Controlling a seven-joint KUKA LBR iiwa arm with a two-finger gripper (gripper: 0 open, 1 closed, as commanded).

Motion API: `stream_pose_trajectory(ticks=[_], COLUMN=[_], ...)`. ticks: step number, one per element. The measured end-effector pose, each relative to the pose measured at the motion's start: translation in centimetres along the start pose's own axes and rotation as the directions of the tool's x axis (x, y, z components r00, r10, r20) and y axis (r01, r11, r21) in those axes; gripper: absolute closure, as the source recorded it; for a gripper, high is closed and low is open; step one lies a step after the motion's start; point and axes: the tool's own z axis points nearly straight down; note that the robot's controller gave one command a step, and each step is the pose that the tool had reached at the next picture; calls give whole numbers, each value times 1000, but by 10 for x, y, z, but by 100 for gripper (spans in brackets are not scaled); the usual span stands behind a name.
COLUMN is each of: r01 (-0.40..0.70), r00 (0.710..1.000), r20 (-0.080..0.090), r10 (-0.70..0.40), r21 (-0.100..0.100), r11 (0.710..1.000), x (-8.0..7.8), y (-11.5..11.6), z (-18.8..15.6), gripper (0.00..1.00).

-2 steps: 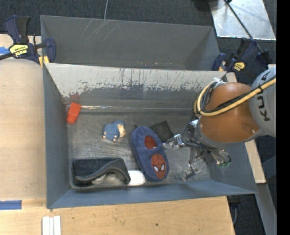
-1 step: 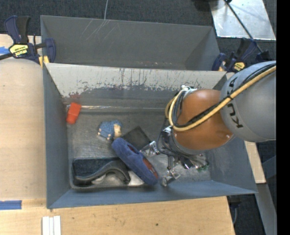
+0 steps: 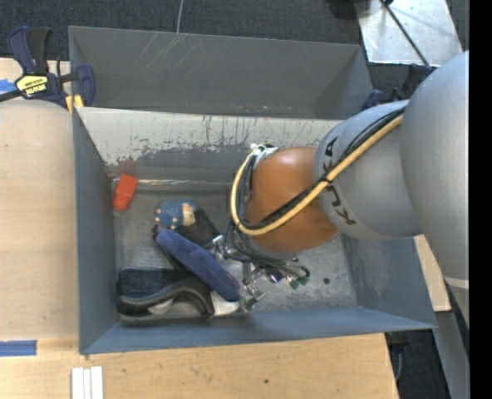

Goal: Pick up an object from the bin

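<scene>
Your pincer sits low in the bin, near the middle of its near edge, below the arm's orange cover. You cannot tell whether it is open or closed. Right beside it lies a dark blue bar. Its long axis slants from the floor's middle left towards the near edge, and its lower end points at the pincer. A small green piece lies on the pincer's other side. A black shoe-like thing fills the near left corner. A small blue-and-tan toy and an orange block lie towards the far left corner.
</scene>
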Motion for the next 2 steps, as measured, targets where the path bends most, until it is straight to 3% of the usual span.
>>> stream_pose_trajectory(ticks=[1,2], r01=[-5,92], r00=[1000,996], r20=[5,8], r10=[5,-92], r21=[-3,-16], r11=[1000,996], x=[0,33], y=[-1,-55], z=[0,-137], gripper=[100,100])
